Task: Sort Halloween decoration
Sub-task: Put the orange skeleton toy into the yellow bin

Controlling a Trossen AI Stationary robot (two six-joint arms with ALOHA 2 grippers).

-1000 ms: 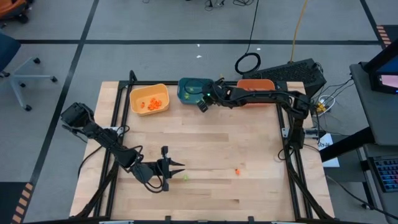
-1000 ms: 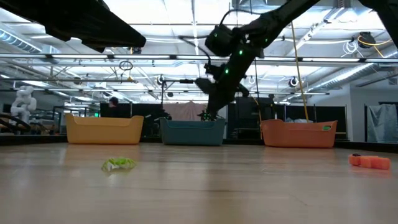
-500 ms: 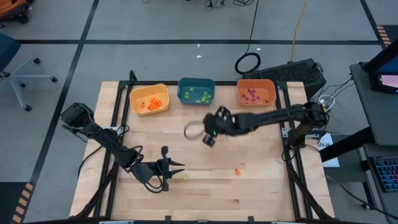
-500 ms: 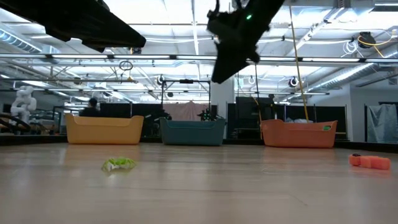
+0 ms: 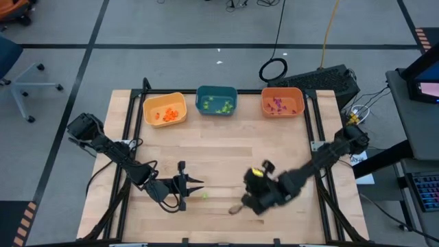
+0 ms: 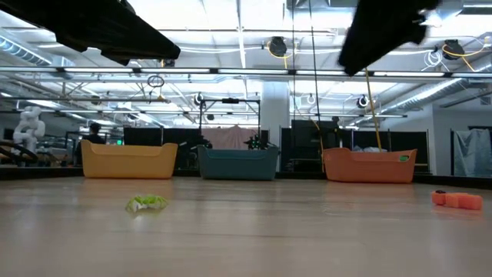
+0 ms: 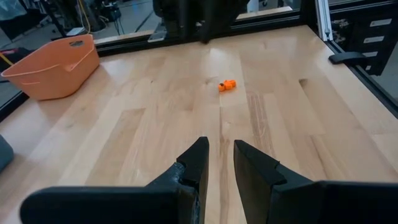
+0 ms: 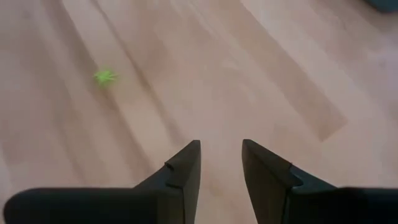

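Hovering low over the table's point(image 5: 226, 154) front half, right gripper point(image 5: 247, 177) has fingers parted, nothing between them. Left gripper point(image 5: 197, 184) rests near the front-left, fingers slightly apart, empty. 2 loose trinkets: green trinket point(image 6: 146, 203) beside the left gripper, orange trinket point(image 6: 457, 200) further right.
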